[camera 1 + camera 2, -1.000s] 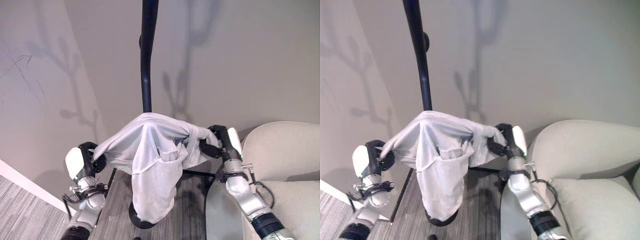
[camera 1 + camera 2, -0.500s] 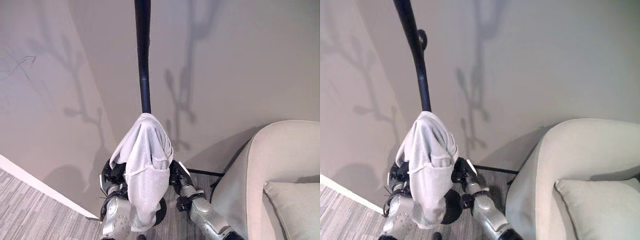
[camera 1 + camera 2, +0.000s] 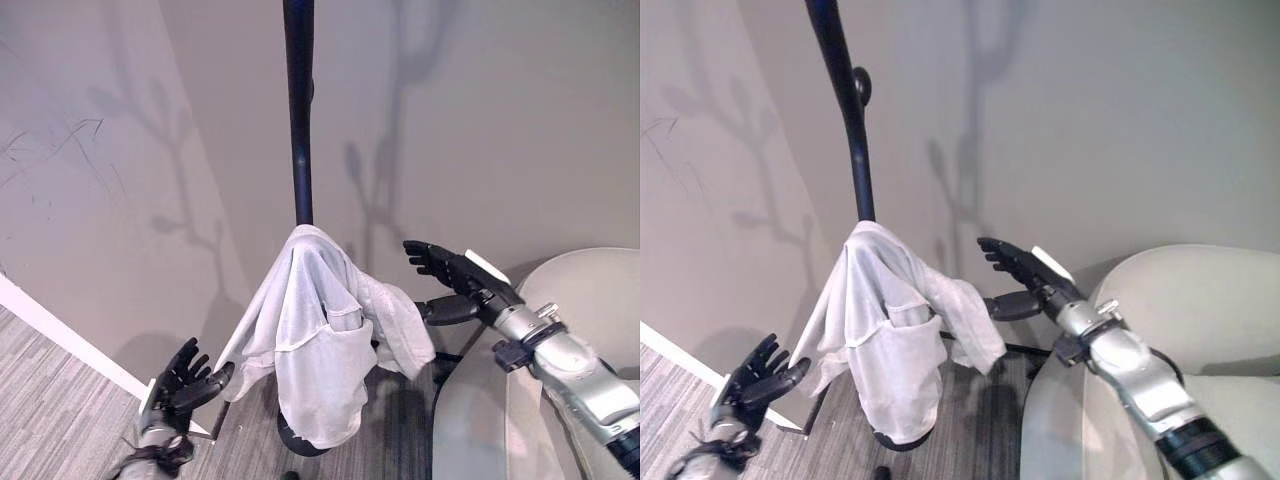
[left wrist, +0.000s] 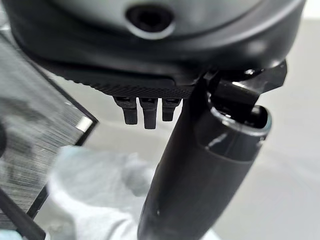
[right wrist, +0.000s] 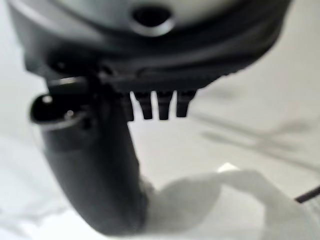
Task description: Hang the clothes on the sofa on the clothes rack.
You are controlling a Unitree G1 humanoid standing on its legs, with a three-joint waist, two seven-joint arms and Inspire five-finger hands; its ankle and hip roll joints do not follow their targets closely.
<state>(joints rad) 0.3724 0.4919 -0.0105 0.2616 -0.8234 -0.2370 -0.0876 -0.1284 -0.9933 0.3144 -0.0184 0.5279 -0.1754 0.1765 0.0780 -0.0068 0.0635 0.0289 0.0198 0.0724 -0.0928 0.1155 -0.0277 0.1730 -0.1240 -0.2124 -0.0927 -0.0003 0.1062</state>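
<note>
I have the white garment (image 3: 315, 345) draped over the clothes rack (image 3: 299, 110) at the centre of the frame, hanging off the dark pole where the cloth peaks and falling toward the round base near the bottom edge. Its long axis runs top to bottom, following the pole.

My right hand (image 3: 448, 272) sits right of centre, fingers spread and straight, thumb pointing back at the cloth, holding nothing. The garment lies to the left of it and slightly lower; the loose fold that trails toward the right is just beside the thumb, but I cannot say whether the 2 touch. My left hand (image 3: 186, 378) is in the lower left of the frame, fingers splayed and empty too, with the garment up and to the right of it, the hem corner near its fingertips.

Between the 2, the right hand is the nearer one to the bulk of the cloth, so any tidying of that trailing fold would, I judge, fall to it: a short reach leftward in the frame.

The fabric looks thin, soft and matte, with a stitched patch pocket on the front panel and deep folds gathering at the top. The pole is smooth, glossy and dark, with a rounded knob higher up. The sofa (image 3: 590, 290) curves in at the lower right, pale and padded.

The garment looks hung, and both hands have let go.
</note>
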